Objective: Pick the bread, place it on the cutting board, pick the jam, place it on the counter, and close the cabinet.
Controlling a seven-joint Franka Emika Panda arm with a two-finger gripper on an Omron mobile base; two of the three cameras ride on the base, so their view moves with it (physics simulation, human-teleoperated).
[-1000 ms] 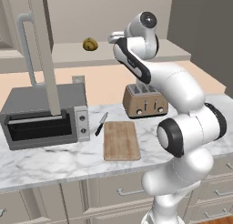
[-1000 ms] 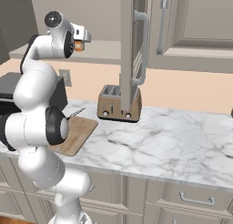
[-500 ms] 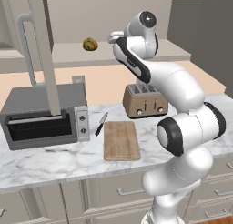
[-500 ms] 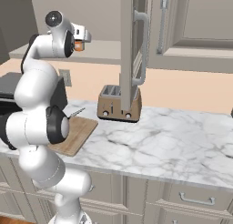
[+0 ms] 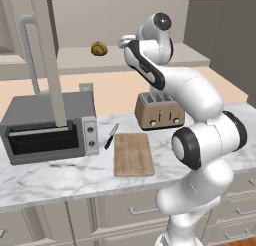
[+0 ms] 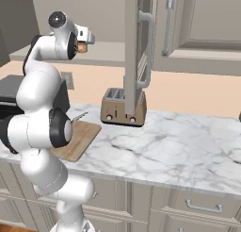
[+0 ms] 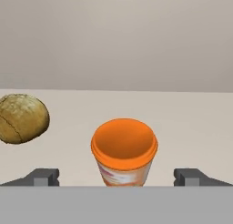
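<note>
Nothing among the objects has shifted since the earlier pictures, and the arm holds nearly the same raised pose, its hand reaching into the open cabinet [image 6: 136, 47].

Gripper: in the hand view the gripper [image 7: 117, 176] stands released, its two dark fingertips [image 7: 43, 176] spread wide on either side of the jam [image 7: 124, 151], with clear space between each tip and the jar. The jar stands upright on the pale shelf, its orange top facing the camera.

Bread: the bread [image 7: 22, 118] sits on the same shelf, to the left of the jam in the hand view and apart from it. In the left base view the bread [image 5: 99, 48] rests on the shelf, left of the hand.

Jam, right base view: a patch of orange, the jam [image 6: 81, 47], shows just beside the hand at shelf height.

Counter: the counter [image 5: 60, 175] carries the cutting board [image 5: 133, 153], lying flat and bare. A knife [image 5: 111, 136] lies just beside the board's far left corner. A toaster oven [image 5: 47, 126] stands at the left with its front shut, and a toaster [image 5: 159, 111] stands behind the board to the right.

Cabinet: the door [image 5: 46, 55] stands swung open, its long bar handle [image 5: 28, 50] above the toaster oven
</note>
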